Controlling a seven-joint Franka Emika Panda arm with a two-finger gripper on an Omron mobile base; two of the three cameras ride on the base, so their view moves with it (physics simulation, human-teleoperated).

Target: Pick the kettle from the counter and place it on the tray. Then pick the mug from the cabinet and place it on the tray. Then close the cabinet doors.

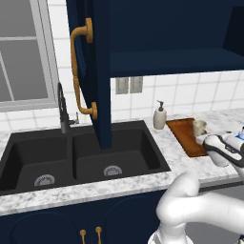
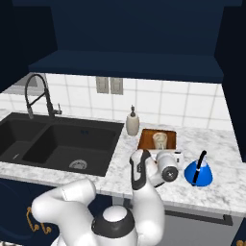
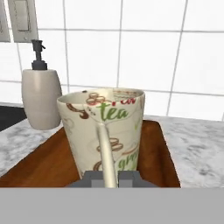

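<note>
The cream mug (image 3: 103, 127), printed with "tea", stands upright on the reddish-brown tray (image 3: 48, 162) against the tiled wall. My gripper (image 3: 110, 177) sits low right in front of it, with the mug's thin loop handle pinched between the two dark fingertips. From the right base view, the hand reaches over the tray's (image 2: 146, 139) near edge to the mug (image 2: 160, 140). The blue kettle (image 2: 198, 173) with its black handle stands on the marble counter (image 2: 216, 144), just right of the tray and my hand. The navy cabinet (image 2: 125, 65) above hangs open, its left door (image 1: 90, 71) swung out over the sink.
A cream soap bottle (image 3: 41, 98) with a pump stands just left of the tray. The black double sink (image 1: 71, 157) and its faucet (image 1: 62, 109) lie further left. The cabinet's right door (image 2: 235, 72) juts out at the right edge.
</note>
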